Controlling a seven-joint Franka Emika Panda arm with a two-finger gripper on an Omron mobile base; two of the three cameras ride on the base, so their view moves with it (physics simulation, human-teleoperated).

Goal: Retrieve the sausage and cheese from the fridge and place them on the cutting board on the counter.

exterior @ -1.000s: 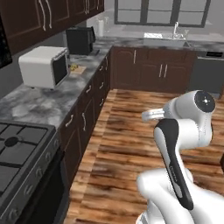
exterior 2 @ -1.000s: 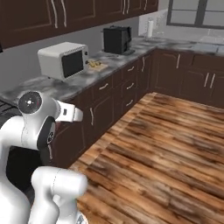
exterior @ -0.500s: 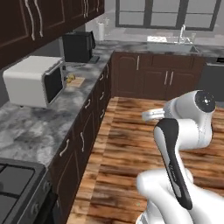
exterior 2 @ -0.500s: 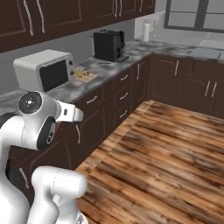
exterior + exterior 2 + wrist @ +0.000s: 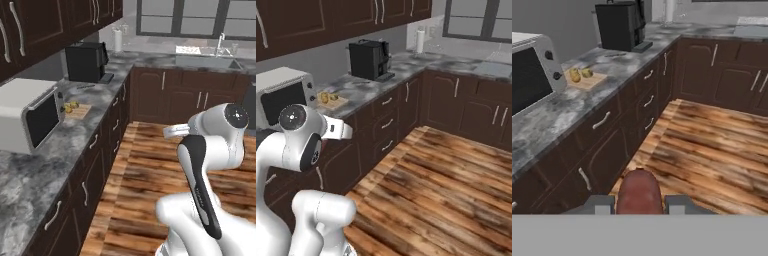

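In the hand view my gripper [image 5: 639, 206] is shut on the sausage [image 5: 638, 192], a dark red-brown link standing up between the two fingers [image 5: 599, 205]. Ahead on the left, the grey stone counter [image 5: 607, 92] carries the tan cutting board [image 5: 586, 80], just past the microwave. Two small yellow pieces [image 5: 575, 76] lie on the board; I cannot tell whether one is the cheese. The board [image 5: 77, 111] also appears on the counter [image 5: 35, 165] in the left base view, and the board [image 5: 332, 101] in the right base view. The fridge is out of view.
A white microwave [image 5: 30, 117] [image 5: 280, 95] [image 5: 529, 75] stands on the counter right before the board. Behind the board is a black coffee machine [image 5: 87, 61] [image 5: 370, 59] [image 5: 619, 25]. Dark cabinets run below, with wooden floor [image 5: 150, 170] to the right and a sink [image 5: 205, 61] at the far corner.
The base has driven forward along the counter, so the microwave, the board and the coffee machine now appear closer and larger. The gripper stays shut on the sausage.
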